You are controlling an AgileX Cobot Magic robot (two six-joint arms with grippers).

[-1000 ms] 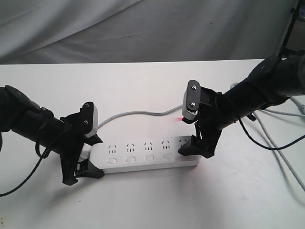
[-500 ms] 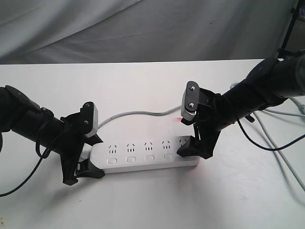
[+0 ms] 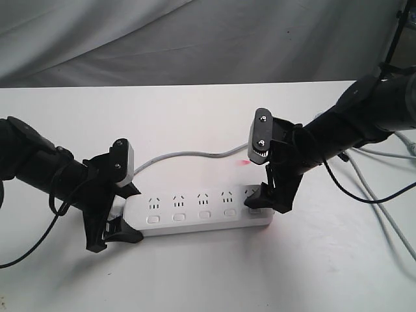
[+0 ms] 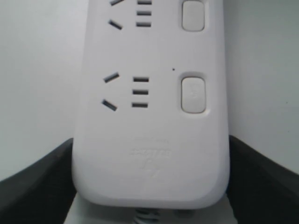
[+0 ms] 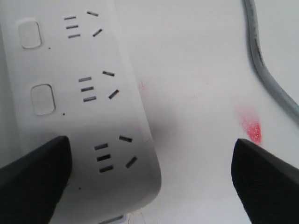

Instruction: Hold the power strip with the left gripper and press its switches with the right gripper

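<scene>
White strip point(image 3: 195, 211) lies lengthwise mid-table point(image 3: 195, 110). Left gripper point(image 3: 117, 216) straddles its cord end, fingers pressed against both long sides, clamping it. Right gripper point(image 3: 268, 203) is spread wide over the other end: one finger hides the last switch, whether touching I cannot tell; the other hangs over bare table. Four switches point(image 3: 203, 215) show uncovered. Grey cord point(image 3: 188, 154) curves behind, a red light spot point(image 3: 243, 162) beside it. Loose cables point(image 3: 383, 195) lie at the right; grey cloth point(image 3: 195, 39) hangs behind.
</scene>
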